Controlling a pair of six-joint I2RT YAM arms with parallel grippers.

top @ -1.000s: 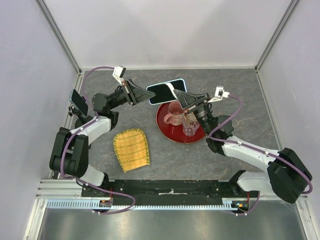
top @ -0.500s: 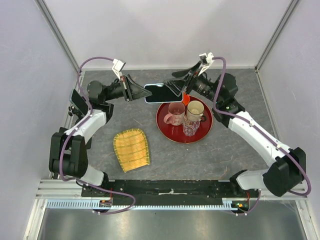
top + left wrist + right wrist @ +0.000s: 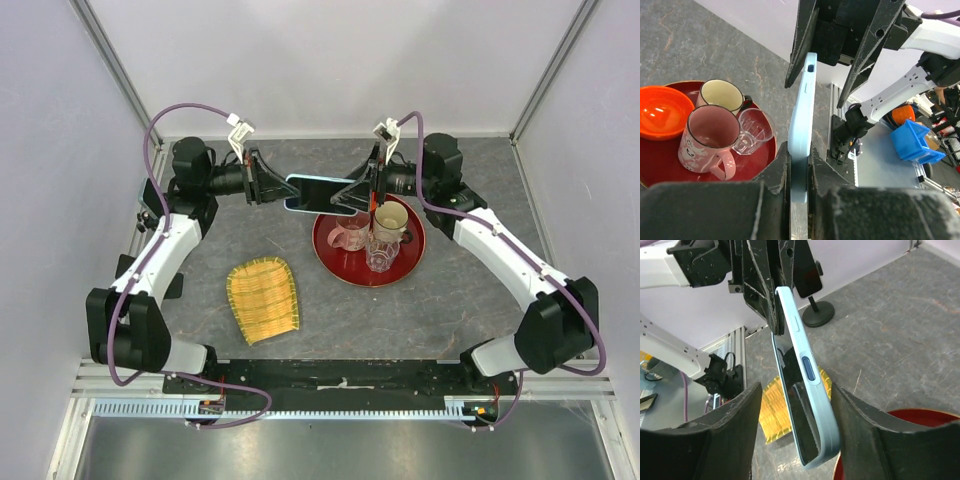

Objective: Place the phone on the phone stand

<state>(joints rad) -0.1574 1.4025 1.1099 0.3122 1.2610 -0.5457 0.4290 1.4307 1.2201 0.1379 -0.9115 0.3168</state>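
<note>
Change: right arm has turned its gripper but kept it by the phone, and its jaws have parted around the phone's end.
Phone stand [image 3: 157, 205]: black, at the table's far left edge, well apart from the phone.
Left gripper [image 3: 285, 190]: clamped on one end of the phone.
Yellow mat [image 3: 263, 298]: flat on the table, nearer than the phone.
Phone [image 3: 318, 190]: pale blue case, held in the air between both arms, beside the tray's back left rim.
Right gripper [image 3: 350, 195]: jaws apart, one finger on each side of the phone's other end, not pinching it.
Red tray [image 3: 345, 270]: holds a pink mug [image 3: 350, 232], a cream mug [image 3: 390, 218] and a glass [image 3: 380, 255].
Left wrist view only: an orange bowl [image 3: 660, 110] clear on the tray; above, the right gripper mostly hides it.
Right wrist view only: gaps between the phone and each finger, with the stand's round base behind.
</note>
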